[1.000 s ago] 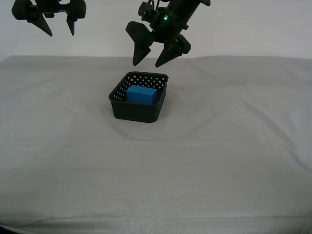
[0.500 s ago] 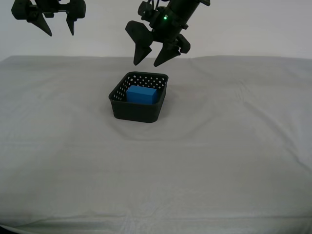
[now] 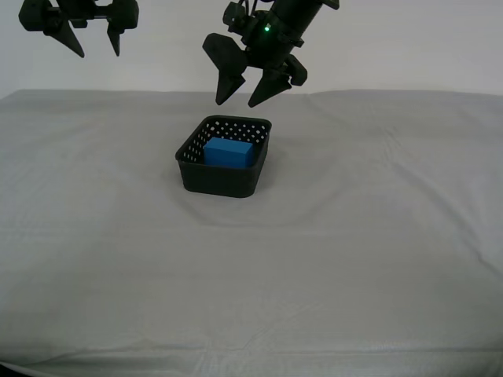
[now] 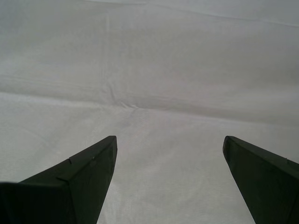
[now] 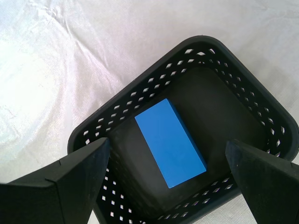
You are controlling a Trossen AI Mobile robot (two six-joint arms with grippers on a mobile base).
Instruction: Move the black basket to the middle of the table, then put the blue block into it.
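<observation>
A bare test bench: cloth-covered table (image 3: 377, 236) before a plain white wall (image 3: 409, 47).

Black basket, blue block, pale cloth

The small black plastic basket (image 3: 222, 167) has rows of little holes. The bright blue solid block (image 3: 229, 151) is plain. The table's wrinkled light grey-white cloth (image 3: 354, 259) is plain too.

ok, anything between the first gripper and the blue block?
Nothing. My first gripper hangs open above the black basket, with clear air down to the blue block, as the first wrist view shows.

Bright even light, soft shadows, sharp focus
</observation>
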